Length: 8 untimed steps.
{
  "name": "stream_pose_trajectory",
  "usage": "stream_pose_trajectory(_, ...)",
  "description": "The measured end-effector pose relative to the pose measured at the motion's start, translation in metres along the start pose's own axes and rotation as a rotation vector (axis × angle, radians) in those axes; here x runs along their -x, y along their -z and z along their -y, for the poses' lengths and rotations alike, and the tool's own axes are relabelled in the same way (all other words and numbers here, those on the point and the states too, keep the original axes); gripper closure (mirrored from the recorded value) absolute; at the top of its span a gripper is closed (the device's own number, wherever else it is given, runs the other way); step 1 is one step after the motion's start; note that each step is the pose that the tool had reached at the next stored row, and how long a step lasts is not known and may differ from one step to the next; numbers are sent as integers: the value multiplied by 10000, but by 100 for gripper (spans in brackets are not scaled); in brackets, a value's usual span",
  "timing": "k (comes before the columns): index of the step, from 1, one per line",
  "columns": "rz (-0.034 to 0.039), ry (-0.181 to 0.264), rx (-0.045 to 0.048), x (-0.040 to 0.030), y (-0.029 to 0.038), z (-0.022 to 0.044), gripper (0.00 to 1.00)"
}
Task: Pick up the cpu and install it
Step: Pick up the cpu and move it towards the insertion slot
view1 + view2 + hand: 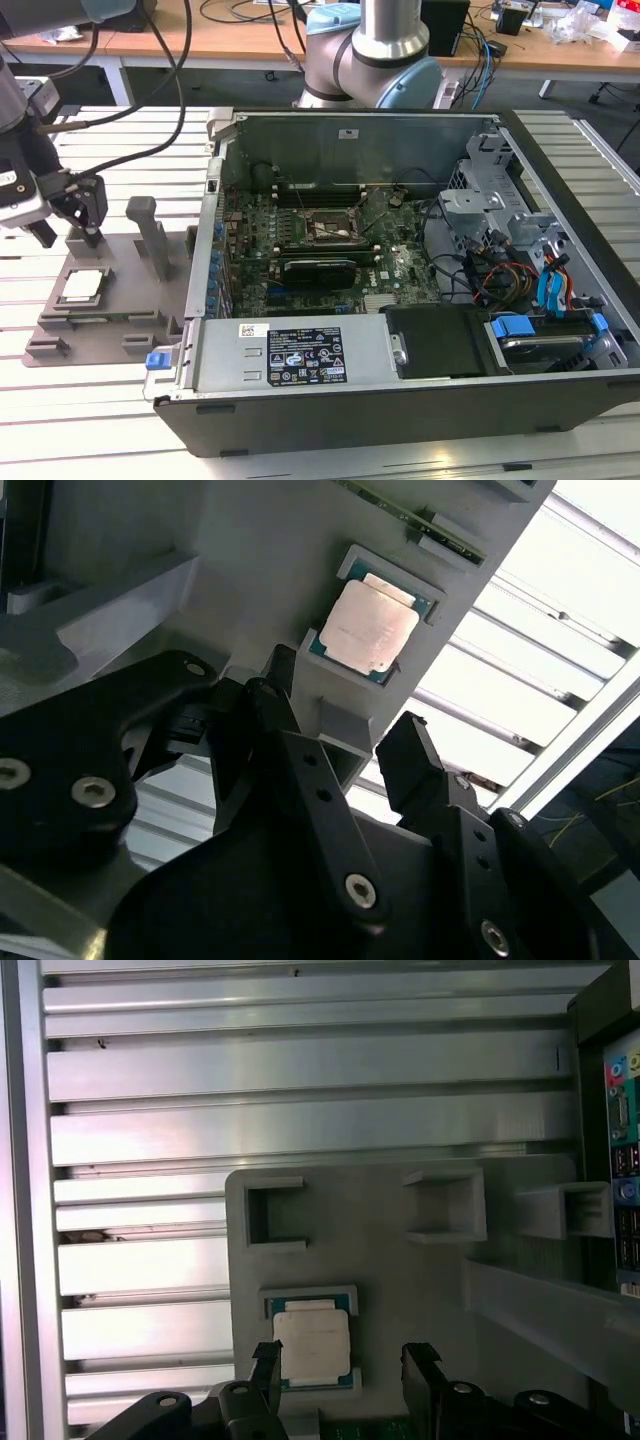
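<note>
The cpu [312, 1345] lies flat in a recess of the grey fixture tray [400, 1270] on the slatted metal table. The jaws stand apart and empty above it; in the first wrist view the cpu sits off-centre, close to one jaw.

A wooden desk [250, 45] stands behind the slatted metal table [100, 400].

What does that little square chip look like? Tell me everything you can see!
The chip is a small flat square with a pale, silvery metal top and a thin green rim. It lies flat in a square pocket of the grey plastic tray, on the exterior view's left of the open computer case. The gripper hangs near it with fingers open; nothing grips it.
</note>
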<state>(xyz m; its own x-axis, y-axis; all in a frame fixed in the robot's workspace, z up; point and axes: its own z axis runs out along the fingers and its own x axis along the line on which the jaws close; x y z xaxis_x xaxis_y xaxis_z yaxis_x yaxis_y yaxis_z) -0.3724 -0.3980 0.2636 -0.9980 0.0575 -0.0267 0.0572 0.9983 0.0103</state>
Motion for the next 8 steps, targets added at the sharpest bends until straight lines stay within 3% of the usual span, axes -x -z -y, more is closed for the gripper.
stream_pose_trajectory(8, -1, 0, 0, -2, -91, 1, 40)
